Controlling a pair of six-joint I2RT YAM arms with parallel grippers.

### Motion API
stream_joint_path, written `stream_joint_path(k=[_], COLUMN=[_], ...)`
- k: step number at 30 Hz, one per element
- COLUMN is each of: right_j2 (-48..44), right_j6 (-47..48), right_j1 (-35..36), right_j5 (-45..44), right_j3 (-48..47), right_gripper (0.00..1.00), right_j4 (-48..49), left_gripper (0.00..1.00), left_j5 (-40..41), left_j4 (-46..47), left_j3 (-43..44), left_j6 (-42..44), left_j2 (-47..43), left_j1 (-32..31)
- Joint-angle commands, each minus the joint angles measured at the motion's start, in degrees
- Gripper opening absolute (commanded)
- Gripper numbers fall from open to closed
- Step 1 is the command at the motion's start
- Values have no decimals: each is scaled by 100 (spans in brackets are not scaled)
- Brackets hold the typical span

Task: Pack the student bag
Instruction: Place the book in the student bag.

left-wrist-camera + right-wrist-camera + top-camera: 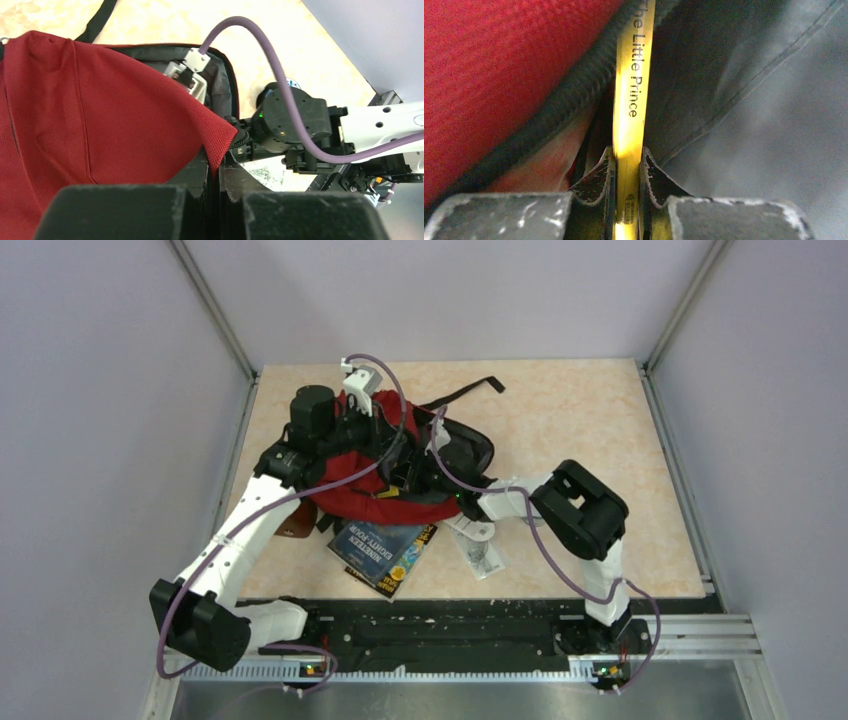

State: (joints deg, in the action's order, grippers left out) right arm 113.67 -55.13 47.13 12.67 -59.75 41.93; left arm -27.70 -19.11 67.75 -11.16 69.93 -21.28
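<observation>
The student bag (365, 495), a red backpack, lies in the middle of the table with its main compartment open. My left gripper (402, 437) is shut on a corner of the bag's red flap (220, 145) and holds it up off the opening. The grey lining (220, 85) shows under the flap. My right gripper (438, 480) reaches into the opening from the right. It is shut on a thin yellow book (629, 100) with "The Little Prince" on the spine, held between the bag's black zipper edge (549, 115) and the grey lining (749, 125).
A blue book (382, 550) lies in front of the bag, a clear packet (480, 552) to its right, and a small brown pouch (297, 525) to its left. A black strap (470, 392) trails behind the bag. My right arm's wrist (290, 120) is close beyond the left fingers.
</observation>
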Motion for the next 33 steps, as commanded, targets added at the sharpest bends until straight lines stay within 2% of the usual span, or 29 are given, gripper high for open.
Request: stream_joint_path(k=[1, 2, 3, 5, 7, 9, 14, 18, 23, 28, 32, 33], right_j2=[130, 132, 103, -14, -184, -390, -1049, -1871, -2973, -3947, -4399, -4505], right_j6=[694, 770, 839, 955, 1082, 1262, 1709, 2058, 2653, 3073, 2550, 2377], right_j1=[58, 52, 50, 52, 50, 42, 47, 50, 101, 494, 811, 937], right_j5=[-208, -262, -332, -481, -629, -816, -1557, -2032, -2509, -2715, -2630, -2649], right_j3=[-806, -821, -796, -640, -449, -262, 391, 1276, 1716, 2314, 2712, 2813], right_gripper=[11, 21, 35, 53, 66, 74, 80, 82, 83, 83, 83, 83], right_j4=[540, 480, 446, 400, 351, 224, -301, -120, -1196, -1708, -2021, -1990], left_gripper=[0, 0, 0, 0, 0, 0, 0, 0, 0, 0, 0, 3], left_j5=[-234, -113, 83, 438, 797, 1063, 1550, 2057, 2821, 3413, 3669, 3746], left_j4=[476, 429, 370, 219, 121, 73, 29, -236, -410, -718, -769, -814], left_j3=[61, 72, 83, 126, 144, 141, 126, 260, 270, 430, 451, 473], left_j6=[-89, -66, -37, 18, 47, 60, 141, 289, 402, 392, 473, 513], left_j2=[-41, -42, -43, -42, -39, -42, -112, -152, -84, 417, 657, 689], left_j1=[-79, -85, -84, -82, -82, -79, -76, -59, -12, 104, 151, 153])
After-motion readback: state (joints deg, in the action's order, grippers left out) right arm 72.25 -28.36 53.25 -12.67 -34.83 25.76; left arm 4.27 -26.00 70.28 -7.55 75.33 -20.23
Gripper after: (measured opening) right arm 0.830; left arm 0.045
